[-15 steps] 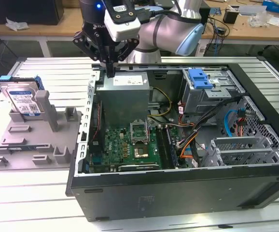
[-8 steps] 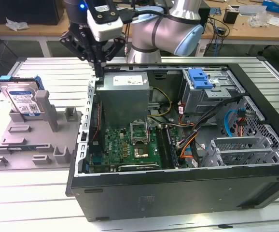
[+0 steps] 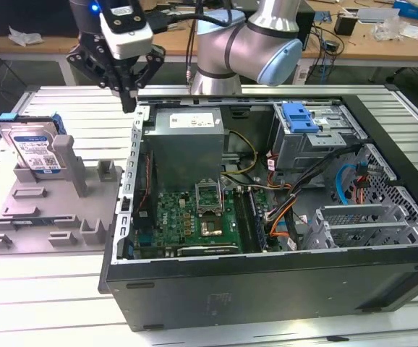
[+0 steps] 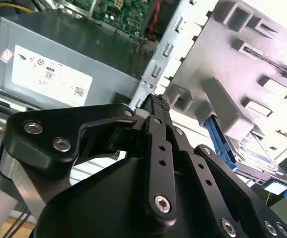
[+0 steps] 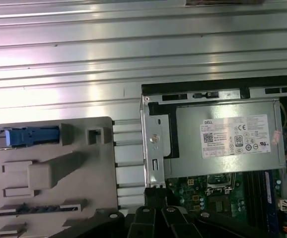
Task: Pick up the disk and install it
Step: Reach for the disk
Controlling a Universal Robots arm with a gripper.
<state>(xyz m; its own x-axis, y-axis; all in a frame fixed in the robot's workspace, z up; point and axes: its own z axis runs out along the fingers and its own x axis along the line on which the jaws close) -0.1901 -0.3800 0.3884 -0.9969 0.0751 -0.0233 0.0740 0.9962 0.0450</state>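
Black and closest to the lens in the second wrist view, the gripper (image 4: 156, 104) has its fingers pressed together with nothing between them. In the exterior view the gripper (image 3: 128, 101) hangs above the table (image 3: 50, 311), just over the open case's (image 3: 267, 289) far corner at the exterior view's left. It is well apart from the disk (image 3: 34, 148). The disk stands on edge in the far corner of the grey fixture (image 3: 64, 224), which lies beside the case, toward the table's edge at the exterior view's left. The disk is flat and silver, with a white-and-blue label on its face. A blue frame runs along its top and sides.
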